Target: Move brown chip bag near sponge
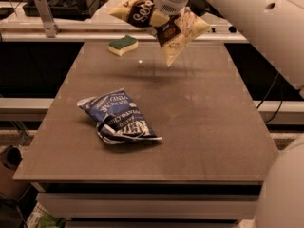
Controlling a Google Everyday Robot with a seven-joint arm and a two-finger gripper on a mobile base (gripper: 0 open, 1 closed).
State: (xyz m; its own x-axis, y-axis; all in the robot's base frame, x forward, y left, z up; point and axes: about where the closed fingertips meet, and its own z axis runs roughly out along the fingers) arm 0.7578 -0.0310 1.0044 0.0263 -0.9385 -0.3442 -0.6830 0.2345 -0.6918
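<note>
The brown chip bag [164, 25], dark brown with cream-yellow edges and white script, hangs in the air over the far part of the table, crumpled and tilted. My gripper [164, 8] at the end of the white arm is shut on its upper middle. The sponge [123, 44], green top over pale yellow base, lies on the table near the far edge, just left of and below the bag. The bag's shadow falls on the table right of the sponge.
A smaller blue and white chip bag [118, 118] lies crumpled on the left middle of the brown table [213, 127]. A rail and a dark box [71, 4] run behind the far edge. My white arm [256, 18] crosses the upper right.
</note>
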